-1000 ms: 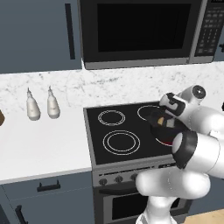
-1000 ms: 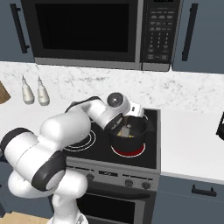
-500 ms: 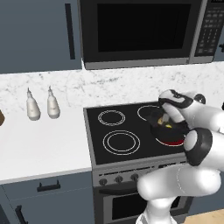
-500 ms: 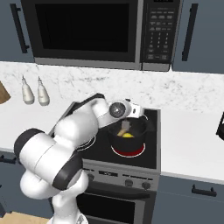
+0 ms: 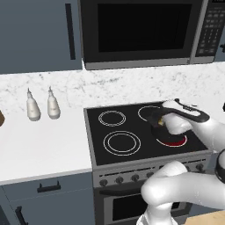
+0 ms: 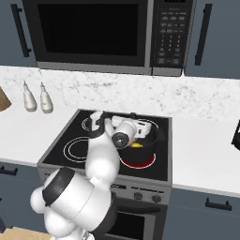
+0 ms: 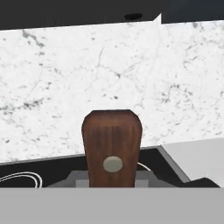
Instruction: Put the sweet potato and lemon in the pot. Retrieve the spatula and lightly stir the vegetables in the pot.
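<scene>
One claw (image 7: 113, 181) clamped on the spatula (image 7: 112, 146); lemon (image 6: 136, 146) lies in the pot (image 6: 151, 138).

The arm hides most of the pot (image 6: 152, 137) and the spatula (image 7: 113, 146) blade.

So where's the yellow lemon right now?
The lemon is down inside the pot on the stove's front right burner, seen in the right base view just right of the robot's wrist.
</scene>
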Robot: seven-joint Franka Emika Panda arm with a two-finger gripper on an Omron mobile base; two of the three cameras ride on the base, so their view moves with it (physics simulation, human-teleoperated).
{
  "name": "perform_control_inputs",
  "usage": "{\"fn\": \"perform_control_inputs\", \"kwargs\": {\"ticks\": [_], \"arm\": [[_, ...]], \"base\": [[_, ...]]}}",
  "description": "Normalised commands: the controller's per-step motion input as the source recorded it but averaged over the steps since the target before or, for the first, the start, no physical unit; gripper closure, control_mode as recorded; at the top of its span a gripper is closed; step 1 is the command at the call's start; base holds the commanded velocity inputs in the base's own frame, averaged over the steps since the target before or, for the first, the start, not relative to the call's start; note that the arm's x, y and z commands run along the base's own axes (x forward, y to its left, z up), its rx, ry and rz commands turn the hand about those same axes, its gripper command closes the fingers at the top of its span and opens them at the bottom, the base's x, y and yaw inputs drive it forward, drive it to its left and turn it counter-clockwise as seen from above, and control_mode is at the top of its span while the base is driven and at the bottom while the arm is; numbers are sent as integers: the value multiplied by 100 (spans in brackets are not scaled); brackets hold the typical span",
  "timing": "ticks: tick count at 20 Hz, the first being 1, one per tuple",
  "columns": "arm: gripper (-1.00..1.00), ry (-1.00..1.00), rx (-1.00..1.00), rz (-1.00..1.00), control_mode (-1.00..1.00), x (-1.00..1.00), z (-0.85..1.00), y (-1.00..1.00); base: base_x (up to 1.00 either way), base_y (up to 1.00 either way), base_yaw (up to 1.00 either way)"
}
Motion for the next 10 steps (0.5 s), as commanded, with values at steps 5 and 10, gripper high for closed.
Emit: {"fn": "perform_control_inputs", "kwargs": {"ticks": [5, 10], "arm": [[100, 5, 0, 1, -100, -1, -13, 0], [100, 2, 0, 5, -100, 0, 0, 0]], "base": [[0, 0, 0], [0, 0, 0]]}}
